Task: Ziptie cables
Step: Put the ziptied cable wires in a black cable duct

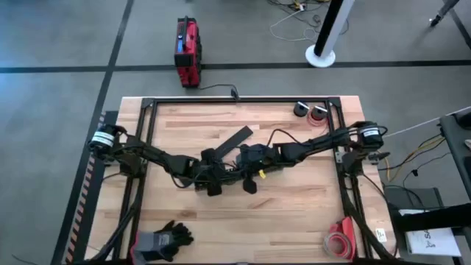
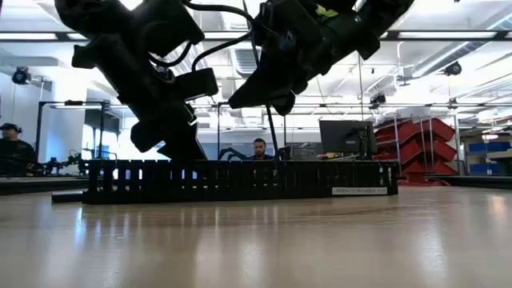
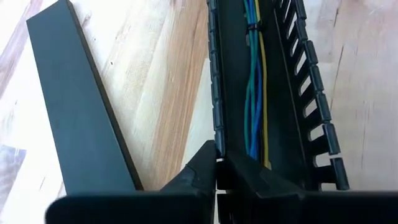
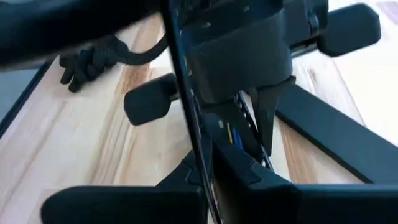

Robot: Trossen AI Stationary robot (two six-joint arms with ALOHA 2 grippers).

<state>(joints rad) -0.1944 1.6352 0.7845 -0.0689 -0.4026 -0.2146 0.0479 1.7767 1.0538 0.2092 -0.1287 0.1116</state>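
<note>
A long black slotted strip (image 2: pixel 240 182) stands on its base at the table's middle. Inside its channel lie the cables (image 3: pixel 254 93), blue, green and yellow wires with a thin tie around them farther along (image 3: pixel 252 28); they show again in the right wrist view (image 4: pixel 231 134). My left gripper (image 3: pixel 217 171) is shut on the strip's side wall. My right gripper (image 4: pixel 208 168) hangs above the strip (image 2: pixel 276 100), close to the left one, shut on a thin black tie (image 4: pixel 186 93). My left gripper pinches the top edge of the strip's side wall (image 3: pixel 216 146) between its two fingers. It comes from above, with one finger inside the channel and one outside. The strip stays on the table. My right gripper pinches the thin black tie (image 4: pixel 200 155) between its two fingers, from above. The tie runs from the fingers down to the strip's top (image 2: pixel 276 156). Which part of the tie is in the fingers, I cannot tell.
A flat black cover (image 3: pixel 81 106) lies on the wood beside the strip (image 1: pixel 239 137). Black gloves (image 1: pixel 165 239) lie at the near left and red tape rolls (image 1: pixel 340 241) at the near right. Small pots (image 1: pixel 309 110) stand at the far right. People sit beyond the table.
</note>
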